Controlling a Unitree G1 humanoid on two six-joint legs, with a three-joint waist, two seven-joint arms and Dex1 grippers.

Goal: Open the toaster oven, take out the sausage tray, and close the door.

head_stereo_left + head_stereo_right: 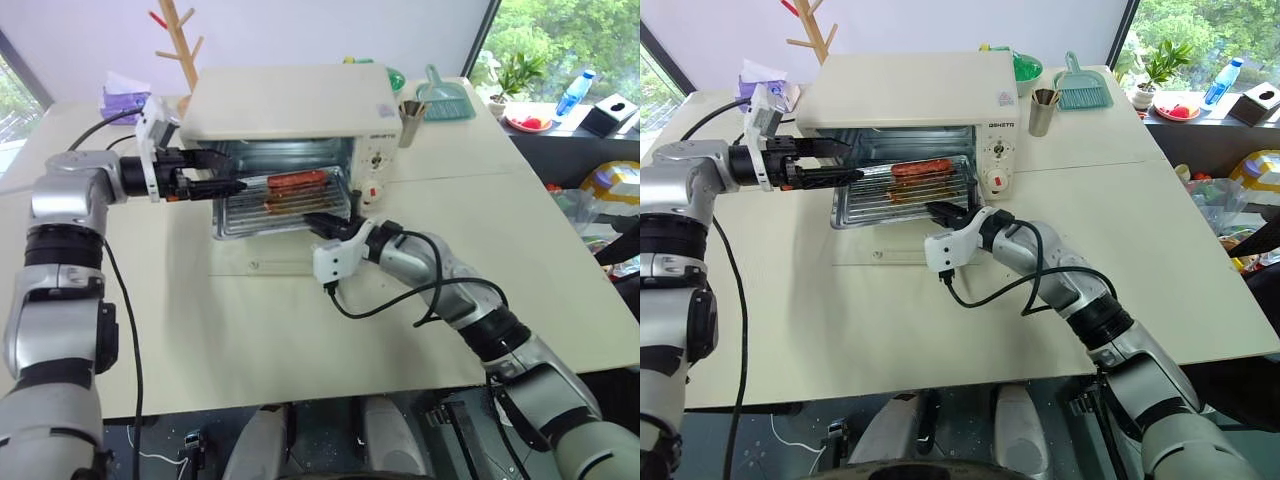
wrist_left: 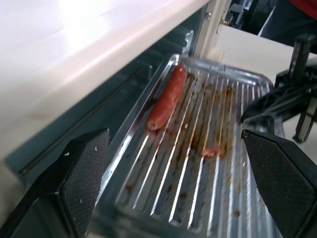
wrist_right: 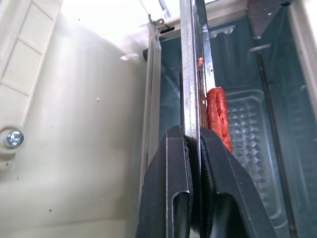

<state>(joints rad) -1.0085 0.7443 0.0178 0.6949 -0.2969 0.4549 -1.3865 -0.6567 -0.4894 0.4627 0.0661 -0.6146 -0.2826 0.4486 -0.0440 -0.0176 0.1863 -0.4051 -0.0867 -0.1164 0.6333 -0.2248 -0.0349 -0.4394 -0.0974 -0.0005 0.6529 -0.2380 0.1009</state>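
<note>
Right pincer [image 1: 318, 220] clamped on sausage tray [image 1: 285, 205] rim, left pincer [image 1: 222, 172] spread wide, cream table [image 1: 300, 320], window greenery [image 1: 560, 30].

Cream table [image 1: 300, 330] carries the toaster oven [image 1: 290, 105]; behind it, metal cup [image 1: 411, 123], teal dustpan [image 1: 445, 100].

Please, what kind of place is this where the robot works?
Probably an office or lab room set up as a test kitchen, not a real kitchen. The toaster oven stands on a plain cream table, with a dustpan beside it, a wooden coat stand behind and large windows.
</note>
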